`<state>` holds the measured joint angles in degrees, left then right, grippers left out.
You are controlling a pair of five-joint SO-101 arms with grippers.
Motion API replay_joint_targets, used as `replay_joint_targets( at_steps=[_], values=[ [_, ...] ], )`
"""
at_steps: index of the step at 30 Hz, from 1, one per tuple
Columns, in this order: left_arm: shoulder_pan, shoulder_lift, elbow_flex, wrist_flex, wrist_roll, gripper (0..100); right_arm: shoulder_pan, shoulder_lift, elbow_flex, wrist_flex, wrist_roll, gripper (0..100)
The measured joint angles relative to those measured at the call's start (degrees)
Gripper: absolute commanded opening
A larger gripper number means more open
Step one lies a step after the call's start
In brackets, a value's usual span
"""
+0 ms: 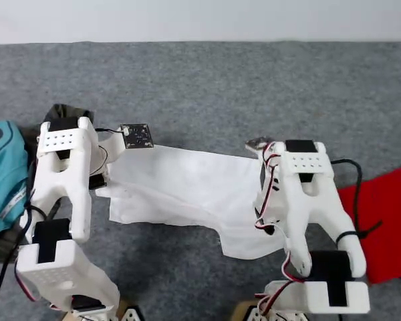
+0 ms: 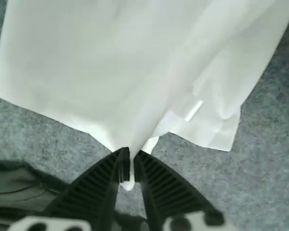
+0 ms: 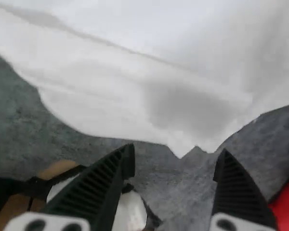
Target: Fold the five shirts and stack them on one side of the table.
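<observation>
It is looking like a robotics lab bench: grey felt is covering the table, a bare white wall running along the far side.

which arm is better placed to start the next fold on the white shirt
Left. The left claw is shut on an edge of the white shirt, so it could probably pull that edge over. The right claw is open near the shirt's hem and holds nothing.

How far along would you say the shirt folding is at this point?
Nothing looks clearly folded yet. In hand: the white shirt lies rumpled mid-table, the left gripper shut on its edge, the right gripper open nearby. Remaining: the teal shirt and red shirt wait at the sides.
</observation>
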<state>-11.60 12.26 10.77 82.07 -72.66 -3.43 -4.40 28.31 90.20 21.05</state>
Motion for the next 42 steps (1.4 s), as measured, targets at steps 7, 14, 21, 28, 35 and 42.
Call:
replay_joint_targets(
  at_steps=[7, 14, 21, 28, 35, 42],
  values=[
    [0.70, 0.00, 0.00, 0.00, 0.00, 0, -3.25, -1.14, -0.09, 5.63, -1.32, 25.9],
    [0.79, 0.00, 0.00, 0.00, 0.00, 0, -4.04, 1.05, 0.97, 0.70, -1.58, 25.9],
    [0.79, 0.00, 0.00, 0.00, 0.00, 0, -4.13, 8.26, 0.97, -5.19, -1.58, 25.8],
    [0.79, 0.00, 0.00, 0.00, 0.00, 0, -4.13, 12.84, 0.97, -7.82, -1.58, 17.7],
    [0.79, 0.00, 0.00, 0.00, 0.00, 0, -3.78, 13.63, 0.88, -10.02, -1.76, 7.6],
    [0.79, 0.00, 0.00, 0.00, 0.00, 0, -3.78, 12.92, -2.29, -6.24, -0.26, 1.3]
  ],
)
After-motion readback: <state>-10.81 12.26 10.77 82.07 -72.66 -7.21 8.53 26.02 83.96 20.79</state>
